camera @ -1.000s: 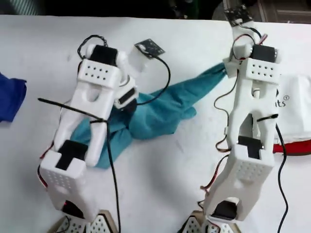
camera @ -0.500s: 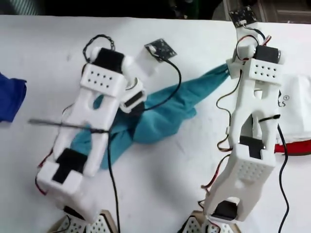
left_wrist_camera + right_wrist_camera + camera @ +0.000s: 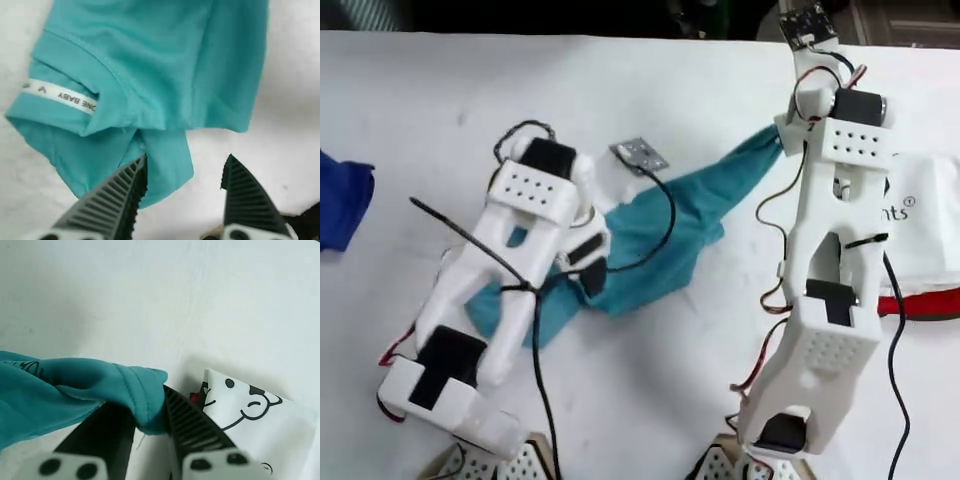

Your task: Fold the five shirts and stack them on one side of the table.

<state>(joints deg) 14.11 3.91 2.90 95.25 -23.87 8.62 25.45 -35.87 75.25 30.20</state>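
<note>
In the high view we see a white table [image 3: 650,80] that takes nearly the whole frame; along the top edge a dark strip of the room [image 3: 570,15] lies behind it, and we cannot tell what stands there. The teal shirt [image 3: 660,225] lies crumpled in the centre, stretched in a diagonal from the lower left to the upper right. The left arm [image 3: 510,280] lies over its lower left end, and the right arm [image 3: 830,260] stands at the right, where the upper tip of the cloth disappears under its wrist. A blue shirt [image 3: 340,205] lies at the left edge, well apart from the others. At the right edge a white shirt [image 3: 925,235] rests on a red shirt [image 3: 920,303]. In the left wrist view the left gripper [image 3: 186,165] hangs spread wide above the table [image 3: 292,125], with one finger over a corner of the teal shirt [image 3: 150,60] and nothing between the fingers; a white label strip [image 3: 60,95] is sewn inside the folded edge. In the right wrist view the right gripper [image 3: 150,415] is pressed together on a fold of the teal shirt [image 3: 75,385], lifted off the table [image 3: 175,295]. Just beside it lies the white shirt [image 3: 250,412] with a drawn animal face, and a bit of the red shirt [image 3: 195,398] shows at its edge.
</note>
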